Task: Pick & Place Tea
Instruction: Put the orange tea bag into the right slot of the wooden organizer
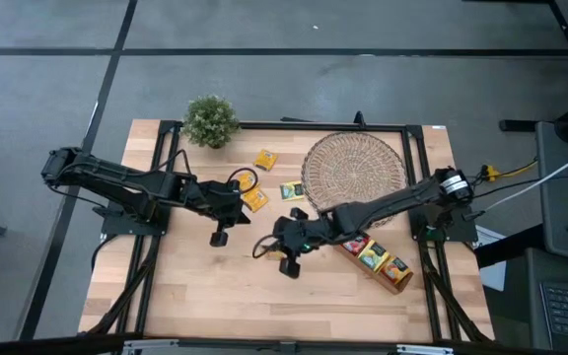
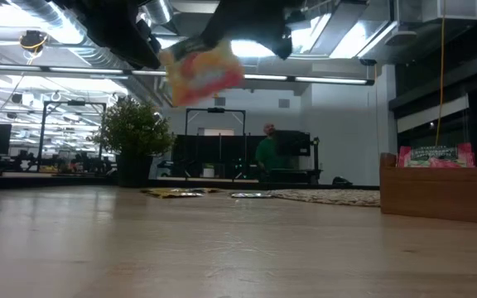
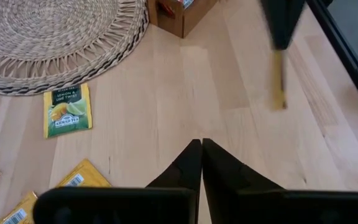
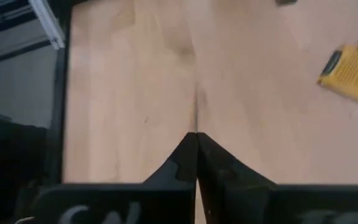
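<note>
A tea sachet (image 2: 201, 73) with a yellow and red wrapper hangs in the air above the wooden table (image 1: 215, 286), pinched edge-on between the closed fingers of the right gripper (image 4: 196, 134); from that arm's wrist camera it shows only as a thin line running out from the fingertips. In the overhead view the right gripper (image 1: 264, 247) sits over the middle of the table, its dark arm stretched low and nearly flat from a base at the right edge, passing over the long wooden tray (image 1: 402, 279), which holds more sachets (image 1: 373, 258) near the front right. The left gripper (image 3: 201, 144) is pressed shut with nothing in it; its arm reaches in from the left edge, elbow bent, and ends just left of the table's centre (image 1: 220, 237). Loose sachets lie on the table toward the rear: a yellow one (image 1: 265, 159) and another yellow one (image 1: 255, 200) near the left gripper, and a green one (image 1: 292, 191) just beside the edge of the round woven mat (image 1: 355, 168), which occupies the rear right. A small potted plant (image 1: 211, 120) stands at the rear left corner. Across the room beyond the table, a person in a green top (image 2: 267, 153) is visible.
</note>
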You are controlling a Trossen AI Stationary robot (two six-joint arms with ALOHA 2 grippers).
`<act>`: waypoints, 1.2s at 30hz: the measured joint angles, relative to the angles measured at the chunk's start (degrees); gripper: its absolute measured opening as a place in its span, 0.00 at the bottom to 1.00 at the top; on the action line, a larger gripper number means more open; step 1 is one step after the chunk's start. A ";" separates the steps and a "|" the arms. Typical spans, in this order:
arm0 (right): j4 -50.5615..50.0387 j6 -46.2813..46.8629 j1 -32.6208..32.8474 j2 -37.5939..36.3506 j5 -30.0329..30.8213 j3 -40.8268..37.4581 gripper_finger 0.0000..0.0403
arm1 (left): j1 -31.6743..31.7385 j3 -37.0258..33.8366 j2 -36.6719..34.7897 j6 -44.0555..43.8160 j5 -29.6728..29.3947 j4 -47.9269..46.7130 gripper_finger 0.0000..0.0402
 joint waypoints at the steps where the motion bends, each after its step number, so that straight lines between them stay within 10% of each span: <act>1: -0.80 1.48 0.53 -0.43 -0.14 0.00 0.02 | 0.00 0.00 0.00 -0.02 0.00 -0.02 0.02; 25: -30.45 53.48 26.01 -6.15 34.90 0.02 0.01 | 0.00 0.00 0.02 0.44 -0.16 0.46 0.03; 36: -54.69 85.39 34.44 -6.15 28.81 0.02 0.01 | 0.00 0.00 0.02 0.35 -0.17 0.69 0.02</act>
